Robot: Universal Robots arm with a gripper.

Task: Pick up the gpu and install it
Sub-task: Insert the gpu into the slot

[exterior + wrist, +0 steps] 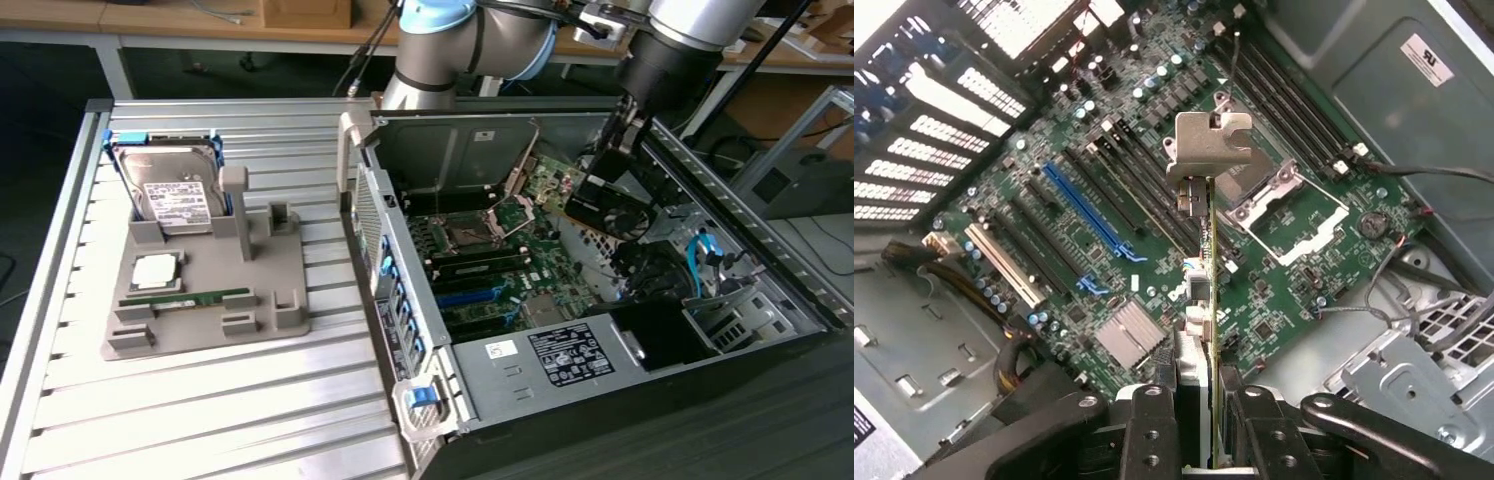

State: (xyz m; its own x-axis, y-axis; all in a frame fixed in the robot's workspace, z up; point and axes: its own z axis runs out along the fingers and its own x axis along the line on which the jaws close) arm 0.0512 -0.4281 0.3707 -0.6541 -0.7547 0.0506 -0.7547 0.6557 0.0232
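Wrist view: your gripper (1209,425) pinches the gpu (1208,145) by its board edge above the motherboard (1104,200); it likely handles light, stiff and fragile.

The gpu (1204,280) bracket looks matt metal; motherboard (1274,300) perhaps glossy.

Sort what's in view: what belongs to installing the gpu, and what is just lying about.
Belongs to the job: the gpu, gripped edge-on by the gripper above the motherboard; the open computer case.

Lying about: the hard drive, RAM stick and silver square chip, all on the grey holder beside the case.
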